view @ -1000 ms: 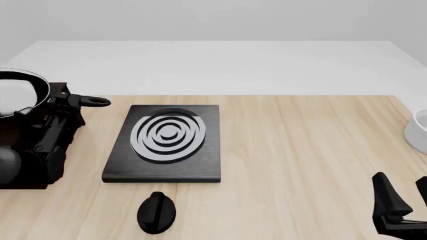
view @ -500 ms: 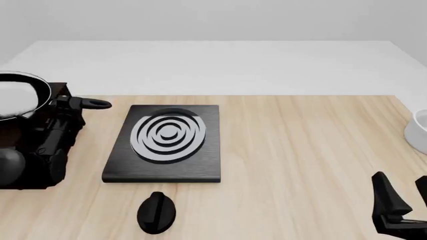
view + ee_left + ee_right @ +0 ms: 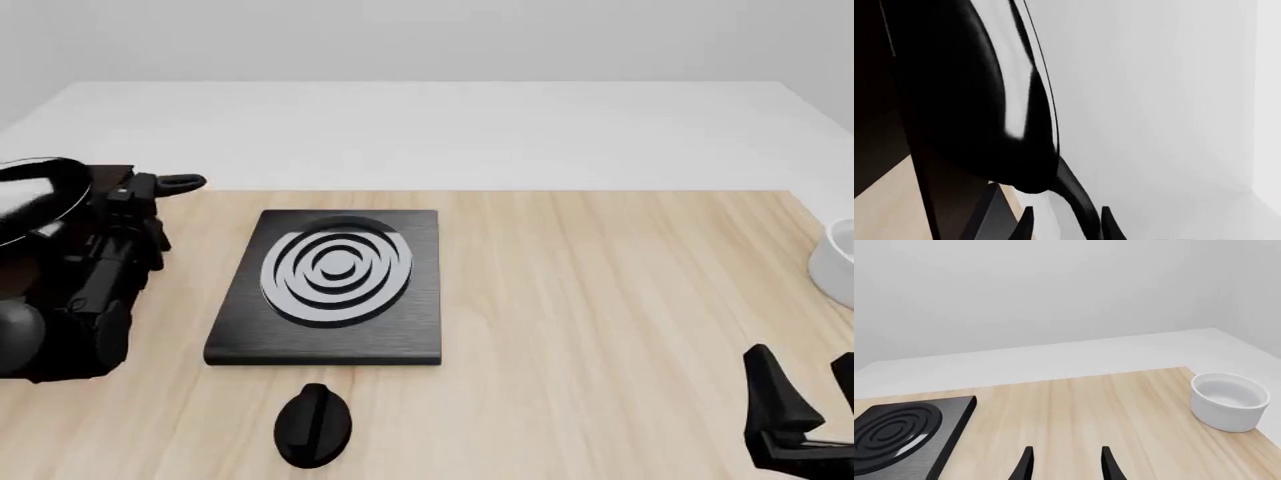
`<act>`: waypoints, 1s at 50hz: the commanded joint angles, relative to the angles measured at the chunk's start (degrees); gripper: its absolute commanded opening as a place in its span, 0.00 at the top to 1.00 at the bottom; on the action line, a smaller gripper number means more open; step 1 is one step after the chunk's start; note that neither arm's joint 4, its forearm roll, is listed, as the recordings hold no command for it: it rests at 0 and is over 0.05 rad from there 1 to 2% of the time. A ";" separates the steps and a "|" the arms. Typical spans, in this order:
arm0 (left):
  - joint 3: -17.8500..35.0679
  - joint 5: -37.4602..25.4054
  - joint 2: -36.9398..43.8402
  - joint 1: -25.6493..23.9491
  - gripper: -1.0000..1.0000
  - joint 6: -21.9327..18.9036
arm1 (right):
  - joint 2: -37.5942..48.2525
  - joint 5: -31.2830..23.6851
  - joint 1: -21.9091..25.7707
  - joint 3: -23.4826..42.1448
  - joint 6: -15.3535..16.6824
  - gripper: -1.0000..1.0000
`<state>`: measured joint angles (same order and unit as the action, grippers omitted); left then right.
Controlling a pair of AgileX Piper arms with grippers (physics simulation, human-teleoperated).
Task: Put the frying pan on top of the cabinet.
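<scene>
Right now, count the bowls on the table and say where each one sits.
1. A white bowl sits at the table's right edge, far right of the stove plate; the front view shows only a sliver of it. Others could lie outside the frames.

The left claw point(image 3: 134, 190) has let go of the frying pan point(image 3: 40, 195) on the cabinet point(image 3: 54, 300).

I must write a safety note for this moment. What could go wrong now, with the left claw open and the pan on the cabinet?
1. The left gripper no longer grips the frying pan, so the pan might twist or slip.
2. The pan sits at the left edge of the front view over the cabinet; how well it lies on the top cannot be seen, so it may tip off.
</scene>
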<state>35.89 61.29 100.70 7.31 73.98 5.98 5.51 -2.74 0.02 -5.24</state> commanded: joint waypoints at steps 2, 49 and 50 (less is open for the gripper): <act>-0.86 1.02 -0.98 -0.07 0.00 -0.64 | 0.54 0.44 0.05 0.00 -0.09 0.00; -16.59 -3.91 -26.26 -1.22 0.00 -4.89 | -1.75 -1.24 0.10 0.00 -0.56 0.00; -17.05 -4.27 -27.03 -1.18 0.00 -4.92 | -1.97 -1.44 0.09 -0.01 -0.60 0.00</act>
<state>23.36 59.56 81.82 6.49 70.35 5.23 5.00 -2.65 0.02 -5.75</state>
